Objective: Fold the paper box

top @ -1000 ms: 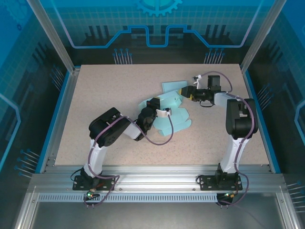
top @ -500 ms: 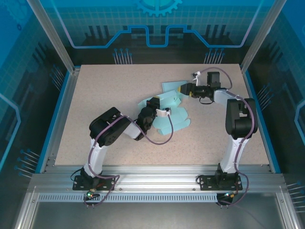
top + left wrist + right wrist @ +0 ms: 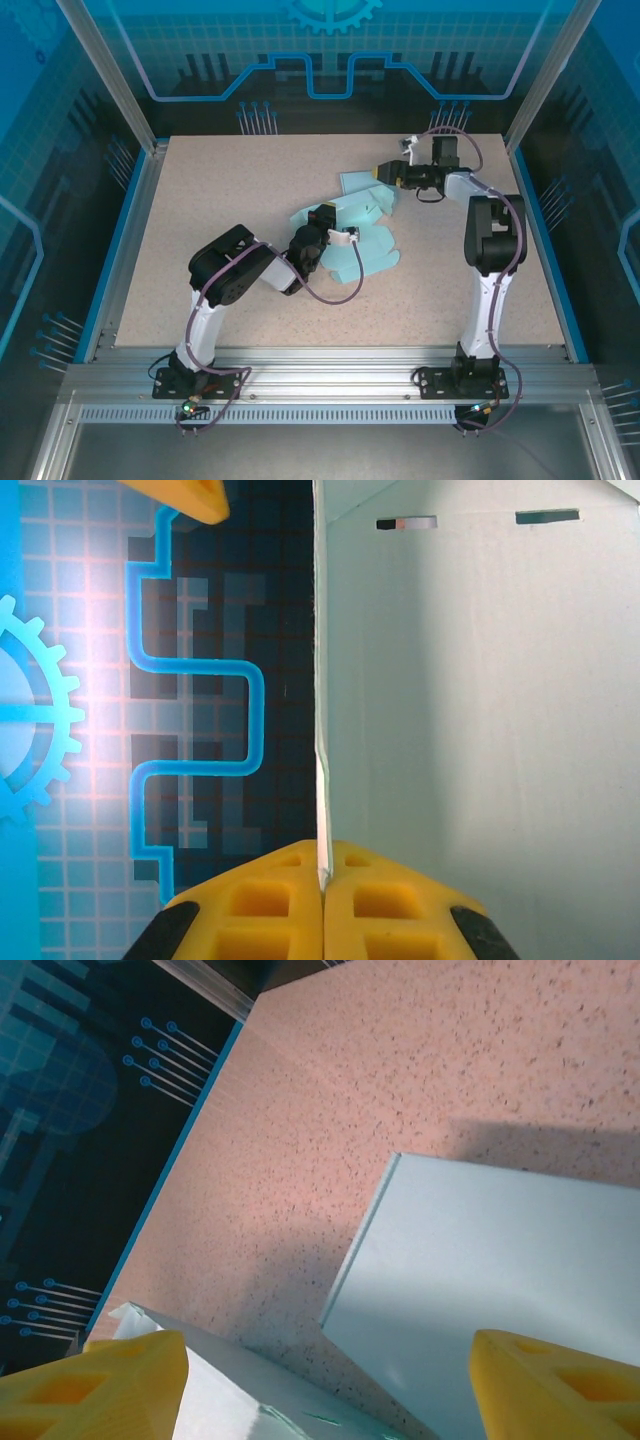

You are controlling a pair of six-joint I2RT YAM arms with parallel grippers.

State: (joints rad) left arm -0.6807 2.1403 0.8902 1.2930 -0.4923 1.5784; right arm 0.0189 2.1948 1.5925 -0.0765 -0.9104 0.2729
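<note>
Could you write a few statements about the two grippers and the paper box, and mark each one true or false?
1. The left gripper is shut on an edge of the paper box. True.
2. The right gripper is shut on the box. False: its jaws stand open and hold nothing.
3. The box lies at the near left corner of the table. False: it lies near the middle.
4. The left gripper's fingers are yellow. True.

One paper box [image 3: 368,252] — two claws [image 3: 323,885] [image 3: 387,172]

Left arm [image 3: 232,270] folded low toward centre, its jaws clamped together, right arm [image 3: 495,240] stretched forward, jaws spread wide.
</note>
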